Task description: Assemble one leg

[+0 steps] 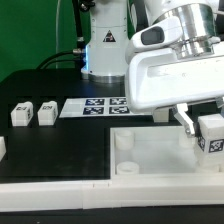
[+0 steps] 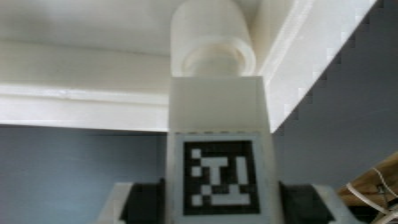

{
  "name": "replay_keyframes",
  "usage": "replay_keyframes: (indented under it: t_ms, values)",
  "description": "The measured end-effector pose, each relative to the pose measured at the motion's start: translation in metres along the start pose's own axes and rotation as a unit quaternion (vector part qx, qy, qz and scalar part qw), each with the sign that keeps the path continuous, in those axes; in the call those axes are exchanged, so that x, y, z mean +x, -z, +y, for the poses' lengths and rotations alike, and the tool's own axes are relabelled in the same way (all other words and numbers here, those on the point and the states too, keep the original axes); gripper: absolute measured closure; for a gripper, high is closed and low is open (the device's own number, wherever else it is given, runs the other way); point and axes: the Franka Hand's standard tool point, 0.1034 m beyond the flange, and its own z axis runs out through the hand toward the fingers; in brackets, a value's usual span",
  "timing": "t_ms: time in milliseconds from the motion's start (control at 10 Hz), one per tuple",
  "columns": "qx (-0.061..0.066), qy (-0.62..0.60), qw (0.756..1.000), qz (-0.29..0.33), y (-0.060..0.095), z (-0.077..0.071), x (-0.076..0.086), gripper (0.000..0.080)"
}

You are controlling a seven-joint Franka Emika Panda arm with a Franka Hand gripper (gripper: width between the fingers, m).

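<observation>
My gripper (image 1: 208, 125) is shut on a leg (image 1: 212, 134), a small white post with a black-and-white tag, at the exterior view's right. It holds the leg just above the right end of the large white tray-like piece (image 1: 150, 160). In the wrist view the leg (image 2: 221, 140) fills the middle, tag facing the camera, its rounded tip pointing at the tray's corner (image 2: 267, 40), with my dark fingers (image 2: 151, 205) pressed on both sides. Two more legs (image 1: 20, 115) (image 1: 46, 113) lie on the black table at the exterior view's left.
The marker board (image 1: 95, 105) lies flat on the table behind the tray. Another white block (image 1: 2, 148) shows at the exterior view's left edge. The arm's white base (image 1: 105, 45) stands at the back. A white rail (image 1: 60, 200) runs along the front.
</observation>
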Motion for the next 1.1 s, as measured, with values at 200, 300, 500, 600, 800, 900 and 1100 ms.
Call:
replay_keyframes:
  t_ms: [200, 300, 500, 600, 800, 900, 1100]
  values:
    - [0.0, 0.0, 1.0, 0.0, 0.0, -0.0001, 0.0002, 0.0508]
    - [0.001, 0.0, 1.0, -0.004, -0.0003, -0.0001, 0.0, 0.0507]
    - [0.001, 0.0, 1.0, -0.01, -0.0015, -0.0004, -0.0027, 0.0287]
    - [0.001, 0.0, 1.0, -0.01, -0.0016, -0.0004, -0.0028, 0.0287]
    - [0.002, 0.0, 1.0, -0.01, -0.0018, -0.0004, -0.0032, 0.0159]
    - [0.002, 0.0, 1.0, -0.01, -0.0018, -0.0004, -0.0033, 0.0159]
    - [0.002, 0.0, 1.0, -0.01, -0.0019, -0.0004, -0.0035, 0.0151]
